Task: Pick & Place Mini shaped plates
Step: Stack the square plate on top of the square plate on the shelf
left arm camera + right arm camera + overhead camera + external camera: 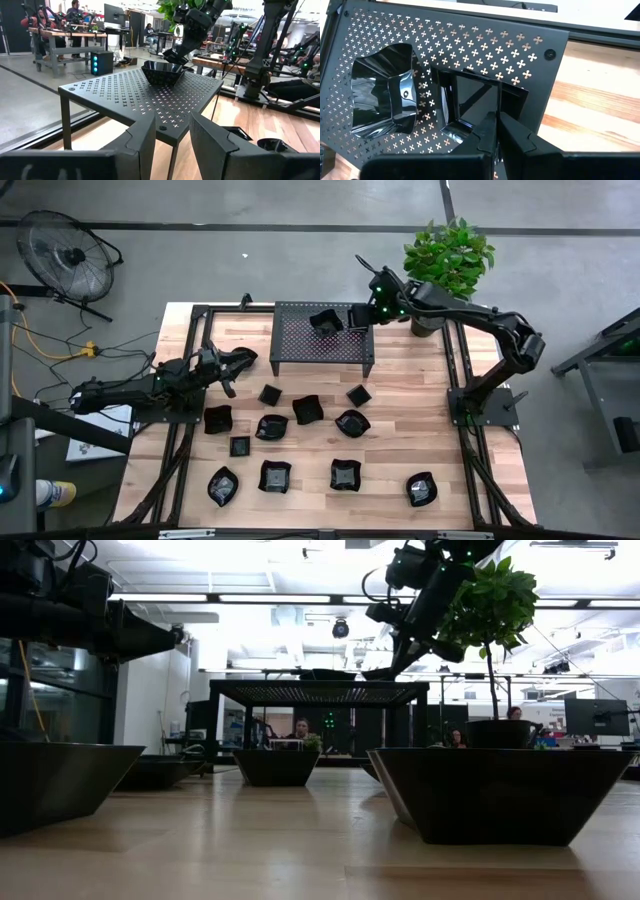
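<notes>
Right gripper (496,125) pinching square plate's (470,102) rim atop rack (530,45).

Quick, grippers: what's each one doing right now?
Left gripper: open, empty, facing the rack.
Right gripper: shut on a square plate's rim, over the rack.

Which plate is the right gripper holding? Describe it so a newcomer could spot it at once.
Find the black perforated rack at the table's far edge, beside the potted plant. Two mini plates sit on top; the right gripper is shut on the square plate near the rack's plant-side end. Its neighbour, the wavy-edged plate, stands free.
</notes>
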